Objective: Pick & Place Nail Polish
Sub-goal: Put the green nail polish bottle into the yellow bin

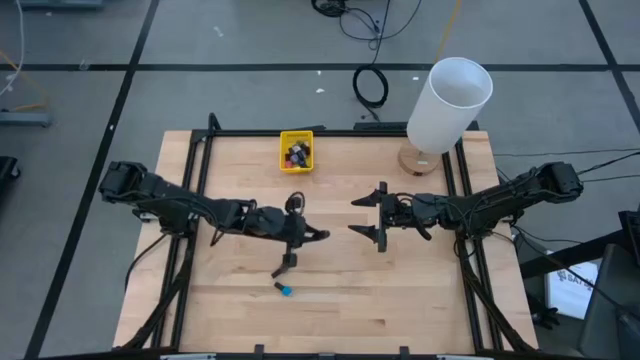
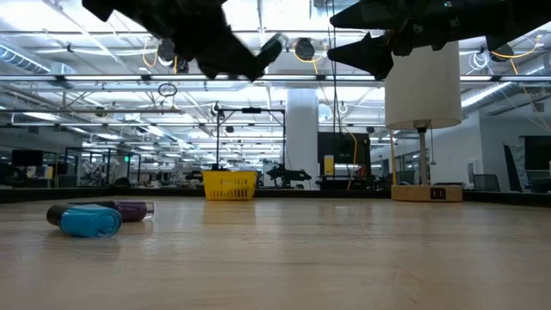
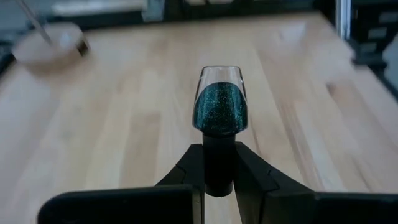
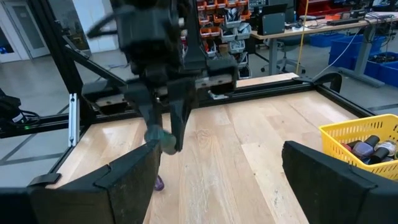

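Left gripper (image 3: 219, 177) clamps green bottle (image 3: 219, 106) by cap; carry level to yellow bin (image 1: 296, 151), release low. Right gripper (image 1: 380, 216) apart, idle.

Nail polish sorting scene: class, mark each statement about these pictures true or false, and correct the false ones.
1. The left end effector grips a green glitter bottle by its dark cap. True.
2. The yellow bin holds no bottles. False: several bottles lie in it.
3. The right end effector is shut on a bottle. False: it is open and holds nothing.
4. A blue bottle lies on its side on the table. True.
5. The white lamp stands at the table's near left corner. False: it stands at the far right.
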`<state>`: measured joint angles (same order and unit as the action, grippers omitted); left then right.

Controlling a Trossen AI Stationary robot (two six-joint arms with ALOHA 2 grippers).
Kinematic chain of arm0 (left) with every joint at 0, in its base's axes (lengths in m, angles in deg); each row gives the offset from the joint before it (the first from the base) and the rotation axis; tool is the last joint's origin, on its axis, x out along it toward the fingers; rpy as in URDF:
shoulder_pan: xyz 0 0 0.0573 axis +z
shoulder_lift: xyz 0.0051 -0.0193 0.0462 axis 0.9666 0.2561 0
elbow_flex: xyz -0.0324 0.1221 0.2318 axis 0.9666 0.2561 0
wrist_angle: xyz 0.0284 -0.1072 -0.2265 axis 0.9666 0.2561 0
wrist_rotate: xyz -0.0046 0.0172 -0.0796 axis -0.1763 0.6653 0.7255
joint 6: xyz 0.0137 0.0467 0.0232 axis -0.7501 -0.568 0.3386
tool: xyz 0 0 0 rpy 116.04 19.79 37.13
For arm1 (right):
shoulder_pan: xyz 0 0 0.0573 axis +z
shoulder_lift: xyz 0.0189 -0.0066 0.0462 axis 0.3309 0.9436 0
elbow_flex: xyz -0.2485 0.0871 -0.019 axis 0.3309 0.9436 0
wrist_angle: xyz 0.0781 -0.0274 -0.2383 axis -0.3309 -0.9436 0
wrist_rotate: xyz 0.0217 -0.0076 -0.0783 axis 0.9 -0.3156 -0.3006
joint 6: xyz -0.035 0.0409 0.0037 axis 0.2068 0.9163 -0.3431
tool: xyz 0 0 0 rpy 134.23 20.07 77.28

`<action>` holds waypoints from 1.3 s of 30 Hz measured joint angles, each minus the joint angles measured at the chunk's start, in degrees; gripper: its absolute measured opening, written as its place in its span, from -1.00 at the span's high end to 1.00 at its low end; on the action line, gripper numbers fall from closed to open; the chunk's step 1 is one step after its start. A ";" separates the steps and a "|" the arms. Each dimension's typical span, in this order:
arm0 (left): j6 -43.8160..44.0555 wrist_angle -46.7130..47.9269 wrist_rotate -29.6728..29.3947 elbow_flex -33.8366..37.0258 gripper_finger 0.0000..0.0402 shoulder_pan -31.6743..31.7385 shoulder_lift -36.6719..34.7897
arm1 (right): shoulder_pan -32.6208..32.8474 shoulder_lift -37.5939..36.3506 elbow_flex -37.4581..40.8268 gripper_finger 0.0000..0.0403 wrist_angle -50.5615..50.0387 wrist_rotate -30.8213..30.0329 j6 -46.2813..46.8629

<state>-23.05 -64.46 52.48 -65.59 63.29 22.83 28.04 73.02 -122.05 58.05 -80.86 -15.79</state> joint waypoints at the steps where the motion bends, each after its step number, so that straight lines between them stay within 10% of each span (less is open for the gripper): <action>1: -0.44 -1.75 -0.06 0.00 0.81 0.39 0.00 | 0.00 0.02 0.00 -0.59 0.07 0.00 -0.02; 21: 0.18 -37.64 3.99 17.83 0.81 7.50 0.59 | 0.03 0.01 0.00 -0.59 -0.31 0.01 0.02; 39: -1.09 -39.90 8.21 18.32 0.81 14.88 0.59 | 0.02 0.01 0.00 -0.59 -0.31 0.00 0.48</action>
<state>-24.14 -104.36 60.69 -47.27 78.17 23.43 28.06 73.02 -122.05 57.74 -80.86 -15.30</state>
